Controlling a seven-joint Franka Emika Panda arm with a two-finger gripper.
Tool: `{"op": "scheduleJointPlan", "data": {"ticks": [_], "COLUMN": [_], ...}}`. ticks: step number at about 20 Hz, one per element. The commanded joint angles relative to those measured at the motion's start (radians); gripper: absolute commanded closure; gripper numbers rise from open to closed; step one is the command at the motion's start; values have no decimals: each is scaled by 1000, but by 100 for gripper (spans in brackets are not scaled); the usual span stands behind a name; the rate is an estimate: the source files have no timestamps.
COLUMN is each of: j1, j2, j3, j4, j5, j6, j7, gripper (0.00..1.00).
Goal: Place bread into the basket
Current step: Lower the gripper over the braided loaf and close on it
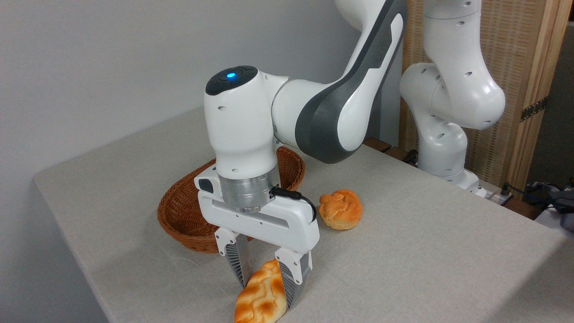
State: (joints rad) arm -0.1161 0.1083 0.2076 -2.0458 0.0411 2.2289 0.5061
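Note:
The bread, a golden braided loaf, sits at the near table edge, its lower end reaching the bottom of the picture. My gripper points straight down over it with one finger on its left side and the other on its right, but it is open, not shut on the loaf's upper part. The basket, reddish-brown wicker, stands just behind my gripper. My wrist hides much of its inside; what shows of it holds nothing.
A round knotted orange bun lies to the right of the basket. The arm's white base stands at the back right of the grey table, with cables beside it. The table's left and near edges are close.

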Motion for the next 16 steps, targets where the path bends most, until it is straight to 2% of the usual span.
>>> {"op": "scheduleJointPlan", "data": {"ticks": [1,16], "j1": [-1,1], "j2": [-2,-5], "j3": [4,6], "j4": [0,3], "j5": [-6,-3], "j6": [24,23], "j7": [23,25], "gripper": [63,62]}}
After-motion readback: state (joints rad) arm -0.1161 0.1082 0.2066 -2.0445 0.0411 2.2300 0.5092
